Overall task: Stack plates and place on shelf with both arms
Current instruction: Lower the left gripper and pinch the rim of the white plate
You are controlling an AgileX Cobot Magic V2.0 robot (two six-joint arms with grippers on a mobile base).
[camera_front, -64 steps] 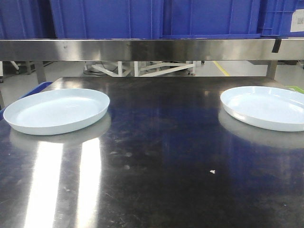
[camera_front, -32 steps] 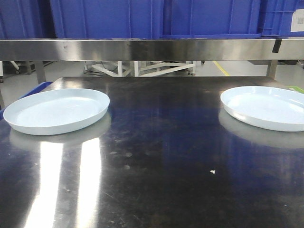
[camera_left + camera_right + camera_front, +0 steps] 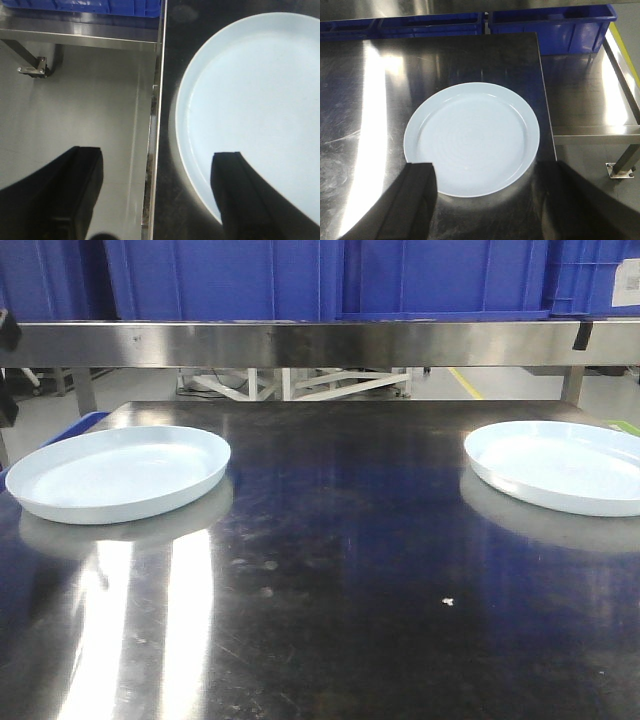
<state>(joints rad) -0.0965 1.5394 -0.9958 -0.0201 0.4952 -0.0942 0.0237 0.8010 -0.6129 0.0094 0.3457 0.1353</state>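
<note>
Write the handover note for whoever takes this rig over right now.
Left gripper: open, empty, above the rim of the left plate, one finger over the plate, the other past the edge of the table.
Right gripper: open, empty, held back off to the side of the right plate.
Both plates lie flat on the table, far apart, one on each side.
Done: nothing gripped, nothing stacked.
Left: grasp one plate, set it on the other, lift the pair onto the shelf.
</note>
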